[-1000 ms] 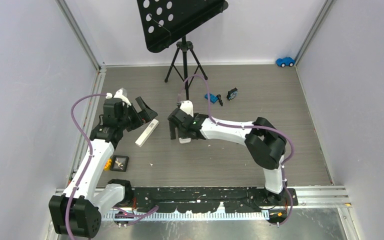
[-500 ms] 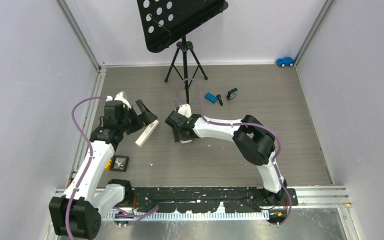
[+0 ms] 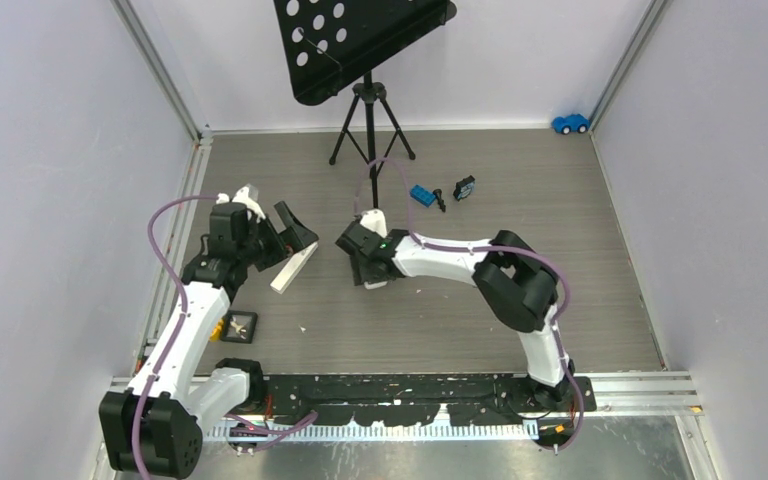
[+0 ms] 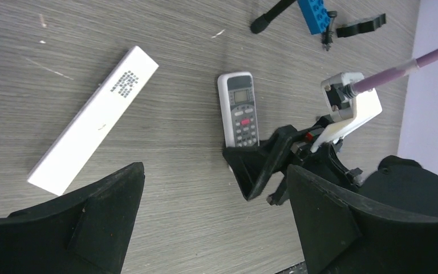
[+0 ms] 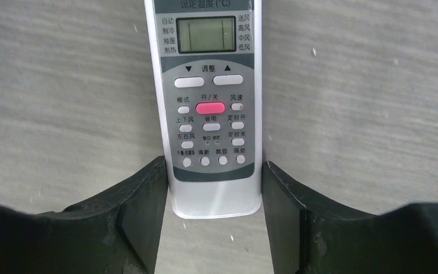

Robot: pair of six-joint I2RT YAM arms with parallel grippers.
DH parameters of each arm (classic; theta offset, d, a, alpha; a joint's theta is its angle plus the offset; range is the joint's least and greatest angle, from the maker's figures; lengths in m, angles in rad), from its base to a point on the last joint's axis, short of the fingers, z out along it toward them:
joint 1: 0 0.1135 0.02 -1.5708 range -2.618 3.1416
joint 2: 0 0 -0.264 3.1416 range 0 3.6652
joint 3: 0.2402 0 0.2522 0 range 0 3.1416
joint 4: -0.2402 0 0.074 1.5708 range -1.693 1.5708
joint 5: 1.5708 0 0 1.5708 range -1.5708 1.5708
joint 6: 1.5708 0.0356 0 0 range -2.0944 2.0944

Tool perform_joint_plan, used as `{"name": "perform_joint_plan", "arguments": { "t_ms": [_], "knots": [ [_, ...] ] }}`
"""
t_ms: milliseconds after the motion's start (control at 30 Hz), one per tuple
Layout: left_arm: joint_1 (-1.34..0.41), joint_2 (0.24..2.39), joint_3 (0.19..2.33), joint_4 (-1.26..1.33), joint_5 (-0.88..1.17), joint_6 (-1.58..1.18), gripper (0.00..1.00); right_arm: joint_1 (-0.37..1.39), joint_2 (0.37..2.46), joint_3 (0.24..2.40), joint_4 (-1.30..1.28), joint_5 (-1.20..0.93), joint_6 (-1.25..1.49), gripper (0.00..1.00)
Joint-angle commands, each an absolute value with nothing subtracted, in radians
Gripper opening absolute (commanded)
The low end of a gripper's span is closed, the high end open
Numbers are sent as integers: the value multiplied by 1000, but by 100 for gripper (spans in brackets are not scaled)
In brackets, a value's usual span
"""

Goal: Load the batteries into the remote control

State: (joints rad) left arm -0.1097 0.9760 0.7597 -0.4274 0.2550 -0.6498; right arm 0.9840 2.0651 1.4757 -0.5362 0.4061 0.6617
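The remote control (image 5: 211, 85) is white and grey with a screen and a pink button, lying face up on the wood-grain table. It also shows in the left wrist view, remote (image 4: 238, 108), and as a white sliver under the right wrist, remote (image 3: 372, 282). My right gripper (image 5: 214, 165) straddles its lower end, black fingers (image 5: 142, 200) pressed against both long sides. My left gripper (image 4: 214, 171) hovers wide open over the long white bar to the remote's left, left gripper (image 3: 278, 232). The batteries are out of view.
A long white bar (image 3: 293, 266) lies between the arms, bar (image 4: 94, 127). A music stand tripod (image 3: 368, 120) stands at the back. A blue brick (image 3: 421, 194), a black-and-blue block (image 3: 464, 187) and a blue toy car (image 3: 570, 123) lie beyond. A black square (image 3: 240, 322) sits near the left arm.
The right gripper's fingers have closed in onto the remote's sides, and that arm has shifted slightly. The left gripper has stayed open, almost still.
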Motion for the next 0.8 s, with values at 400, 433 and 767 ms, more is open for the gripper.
{"name": "perform_joint_plan", "arguments": {
  "t_ms": [400, 433, 767],
  "knots": [
    [-116, 1079, 690, 231, 860, -1054, 98, 705, 1462, 960, 290, -499, 1047, 42],
    [-121, 1080, 682, 294, 878, -1094, 99, 703, 1454, 948, 337, -528, 1081, 42],
    [-154, 1092, 705, 361, 885, -1201, 100, 701, 1437, 936, 542, -673, 1248, 42]
  ]
}}
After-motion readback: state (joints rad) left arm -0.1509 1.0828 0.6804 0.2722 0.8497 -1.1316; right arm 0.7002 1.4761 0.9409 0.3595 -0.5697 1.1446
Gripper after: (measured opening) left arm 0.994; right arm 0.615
